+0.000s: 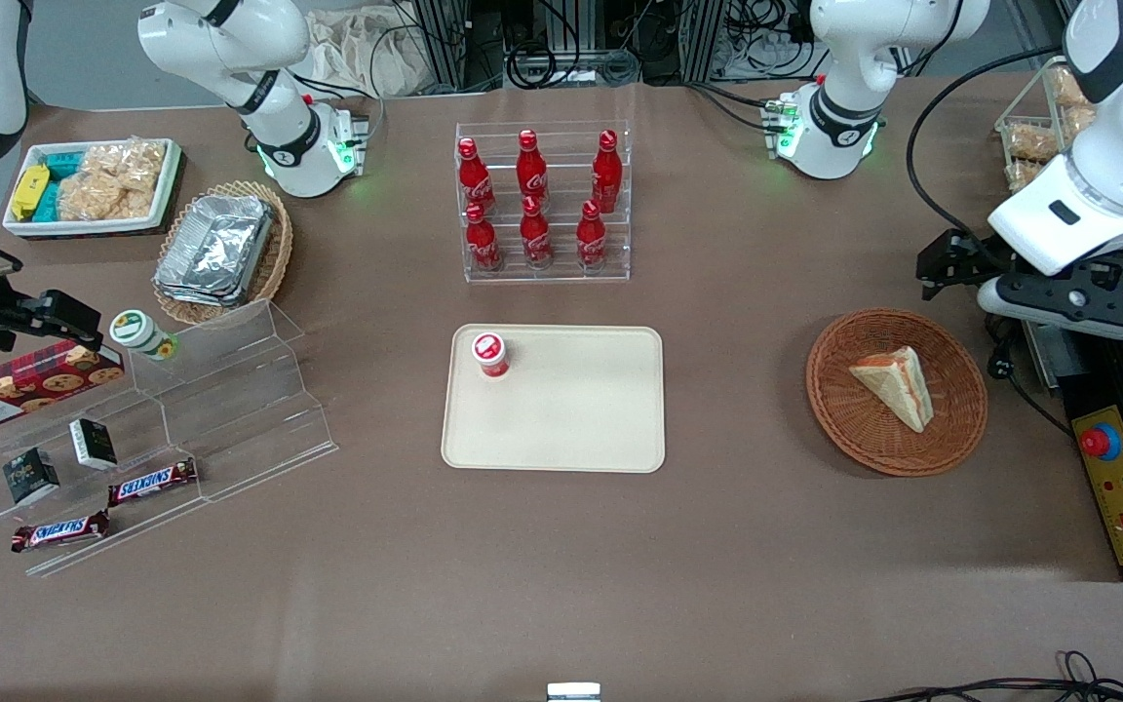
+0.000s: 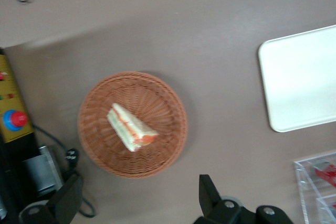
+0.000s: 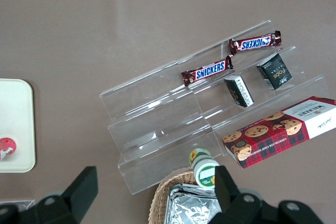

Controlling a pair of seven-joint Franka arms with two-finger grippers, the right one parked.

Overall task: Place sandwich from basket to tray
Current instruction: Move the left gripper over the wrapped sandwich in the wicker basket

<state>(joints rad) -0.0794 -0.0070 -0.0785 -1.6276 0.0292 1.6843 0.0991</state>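
The job has not really started. The sandwich (image 1: 894, 387) lies in the round brown basket (image 1: 834, 400), and nothing holds it. The tray (image 1: 571, 419) has no sandwich on it yet. Only a small cup with a red lid (image 1: 489, 353) stands on it, near its 10 o'clock corner.

The gripper (image 2: 139, 203) hangs up in the air by the basket, at the working arm's end of the table. Its two fingers are spread wide apart and hold nothing. It needs to go down, grab the sandwich, carry it to the tray, and let go.

The table has a plain brown cloth (image 1: 561, 585). From the tray, a clear rack of red bottles (image 1: 542, 200) stands at 12 o'clock, and the basket sits at 3 o'clock, well apart. Black cables (image 1: 561, 39) run along the table's edge past the bottles.
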